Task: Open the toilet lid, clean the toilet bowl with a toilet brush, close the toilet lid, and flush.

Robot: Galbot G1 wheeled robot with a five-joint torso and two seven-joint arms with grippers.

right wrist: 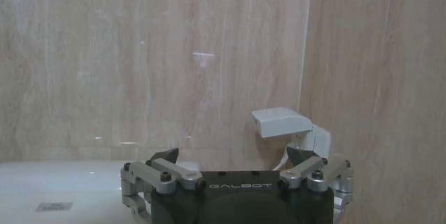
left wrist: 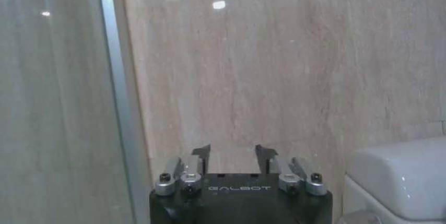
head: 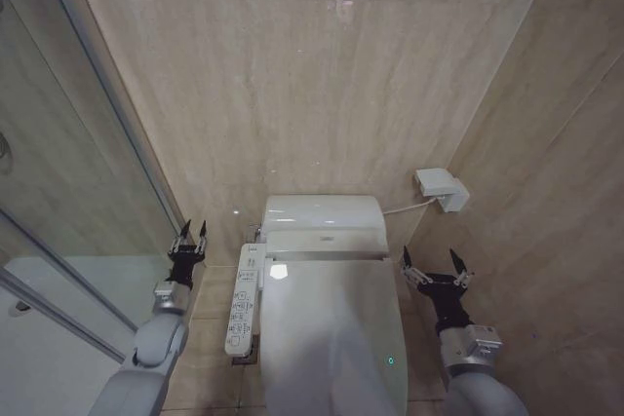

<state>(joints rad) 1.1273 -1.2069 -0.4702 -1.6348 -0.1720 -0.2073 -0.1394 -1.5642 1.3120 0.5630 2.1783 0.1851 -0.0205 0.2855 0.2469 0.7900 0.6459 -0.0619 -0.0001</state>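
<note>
The toilet lid (head: pixel 331 328) is down, a smooth white oval lying flat over the toilet bowl, which it hides. The toilet brush is out of view. My left gripper (head: pixel 190 233) (left wrist: pixel 233 153) hangs to the left of the toilet beside the glass partition, fingers apart with nothing between them. My right gripper (head: pixel 434 262) (right wrist: pixel 233 156) hangs to the right of the toilet near the side wall, its fingers spread wide and holding nothing. Neither gripper touches the toilet.
A white control panel (head: pixel 244 299) runs along the toilet's left side. The white rear unit (head: pixel 322 221) (left wrist: pixel 404 177) meets the tiled back wall. A white wall box (head: pixel 441 188) (right wrist: pixel 282 122) with a cable sits right of it. A glass shower partition (head: pixel 78 192) stands at left.
</note>
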